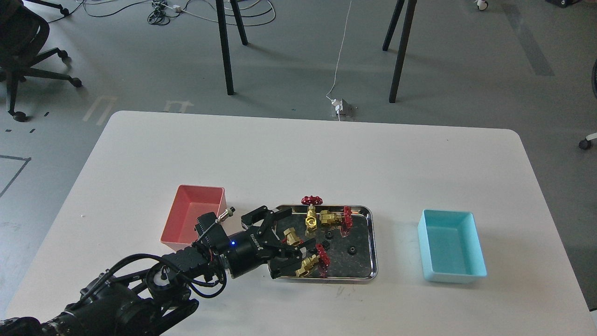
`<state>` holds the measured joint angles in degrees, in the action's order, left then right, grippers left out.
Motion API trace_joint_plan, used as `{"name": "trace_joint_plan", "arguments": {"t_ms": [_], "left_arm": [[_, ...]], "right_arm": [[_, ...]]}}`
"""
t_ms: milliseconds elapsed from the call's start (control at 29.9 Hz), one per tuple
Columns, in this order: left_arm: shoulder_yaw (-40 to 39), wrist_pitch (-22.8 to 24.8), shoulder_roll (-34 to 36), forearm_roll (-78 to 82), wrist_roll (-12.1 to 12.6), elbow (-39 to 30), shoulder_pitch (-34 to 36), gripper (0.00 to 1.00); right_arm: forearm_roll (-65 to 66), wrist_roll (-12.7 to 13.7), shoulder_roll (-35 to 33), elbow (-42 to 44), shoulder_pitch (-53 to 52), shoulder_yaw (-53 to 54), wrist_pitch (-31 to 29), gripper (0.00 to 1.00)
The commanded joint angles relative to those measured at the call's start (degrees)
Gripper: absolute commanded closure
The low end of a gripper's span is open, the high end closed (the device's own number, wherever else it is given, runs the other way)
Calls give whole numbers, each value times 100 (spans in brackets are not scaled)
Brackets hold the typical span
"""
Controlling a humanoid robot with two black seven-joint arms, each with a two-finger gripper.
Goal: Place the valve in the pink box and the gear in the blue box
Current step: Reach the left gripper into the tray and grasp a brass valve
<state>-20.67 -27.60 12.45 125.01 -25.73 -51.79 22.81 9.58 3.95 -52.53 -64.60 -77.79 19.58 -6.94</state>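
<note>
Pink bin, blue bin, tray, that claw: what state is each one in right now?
pink box: empty, upright.
blue box: empty, upright.
steel tray: holds four valves and some small black gears.
left claw: open, fingers spread around a valve in the tray.
right claw: not in view.

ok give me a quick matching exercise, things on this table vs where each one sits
Things:
1. pink box
2. blue box
3. steel tray
4. left pincer

Places:
a. right part of the table
b. over the tray's left end, open around a valve
c. between the two boxes
d. left of the tray

Pairs: 1-d, 2-a, 3-c, 4-b
</note>
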Motion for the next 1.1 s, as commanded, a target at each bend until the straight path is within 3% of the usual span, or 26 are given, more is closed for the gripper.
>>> {"name": "trace_joint_plan", "arguments": {"t_ms": [0,334,535,702,1070], "left_arm": [[46,0,-163,-1,-2,291,-48,0],[55,-17,-330,-1,-2,775,22,3],[203,-17,-296,-1,-11,828,22,24],[248,-17,-269,-1,-19,837,39,34],[222,-17,-269,-1,-63,819,48,81]], "right_arm": [[0,0,-3,0,9,2,0,1],[0,-8,-3,0,9,2,9,1],[0,-8,23,9,9,2,9,1],[0,-8,41,70,9,-7,9,1],[0,-8,59,132,44,-16,9,1]]}}
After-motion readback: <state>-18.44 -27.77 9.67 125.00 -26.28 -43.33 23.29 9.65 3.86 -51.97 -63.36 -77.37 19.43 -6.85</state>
